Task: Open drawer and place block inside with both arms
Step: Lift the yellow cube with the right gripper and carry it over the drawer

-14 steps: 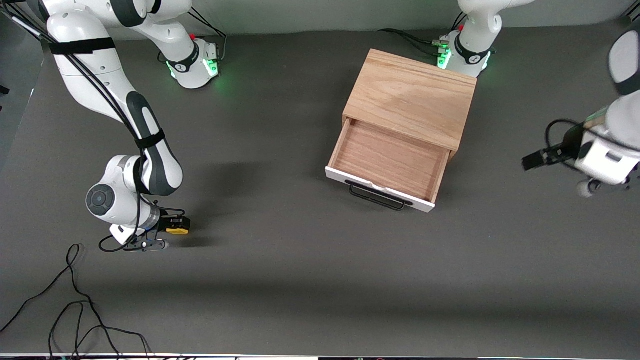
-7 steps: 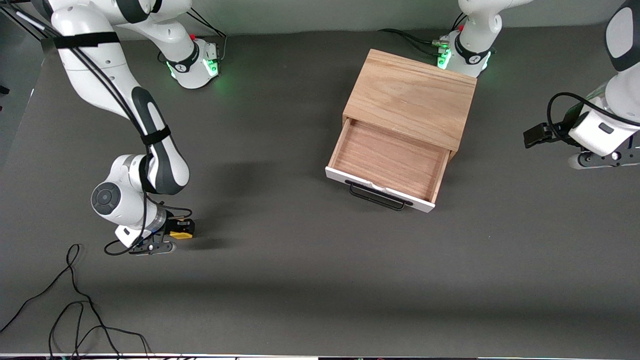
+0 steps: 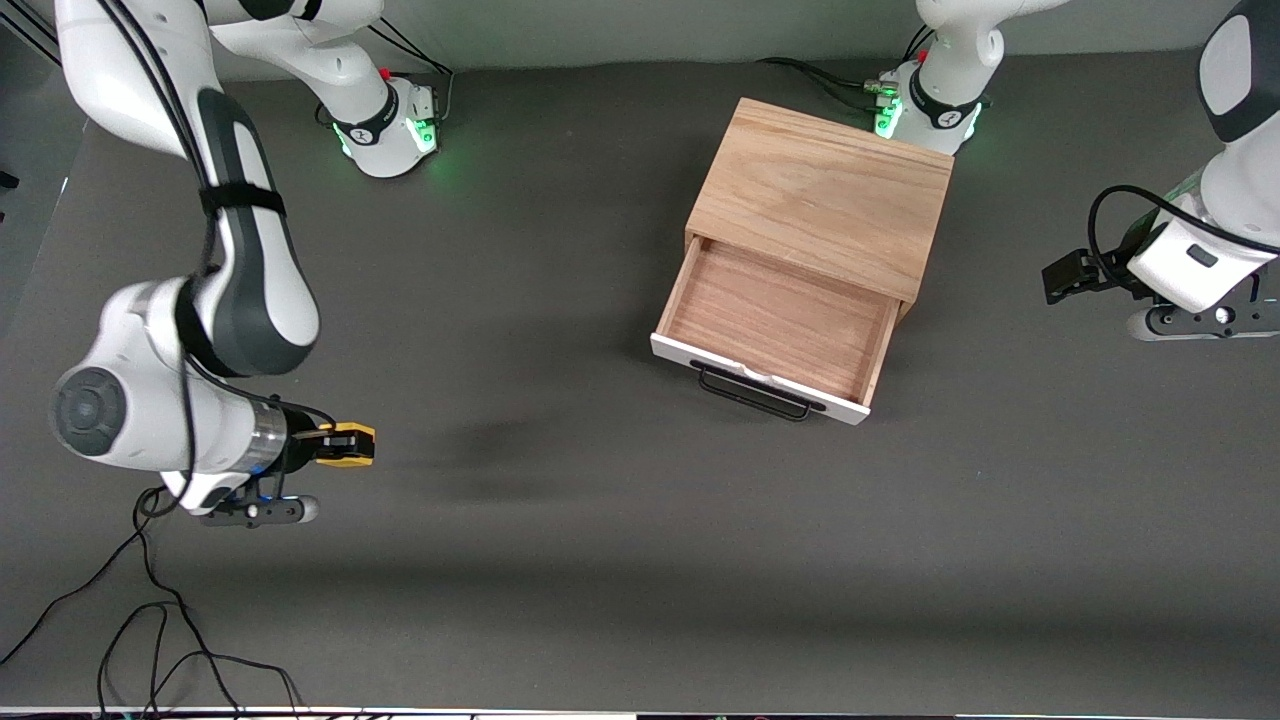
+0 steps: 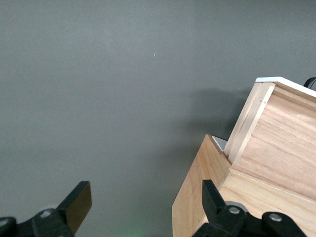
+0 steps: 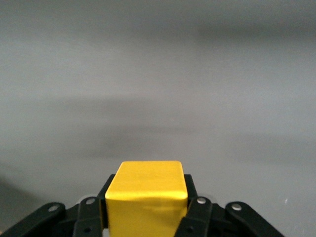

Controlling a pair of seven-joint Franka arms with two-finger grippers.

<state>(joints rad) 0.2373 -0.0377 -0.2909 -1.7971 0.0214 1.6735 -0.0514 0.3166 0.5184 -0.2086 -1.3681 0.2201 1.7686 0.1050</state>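
Block (image 3: 350, 445), yellow cube, clamped between the fingers of the right tool (image 3: 340, 445), up off the table (image 3: 560, 560) at the right arm's end. Grip looks square on two faces in the right wrist view. Drawer (image 3: 775, 325) pulled out, tray bare, well apart from the block. Advice: carry level and high enough to clear the white front panel (image 3: 755, 380), lower over mid-tray, then release. Left tool (image 3: 1068, 275) waits with jaws wide beside the cabinet (image 3: 825, 190).

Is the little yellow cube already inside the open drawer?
No, the block is clamped in the right gripper above the bare table, while the drawer holds nothing.
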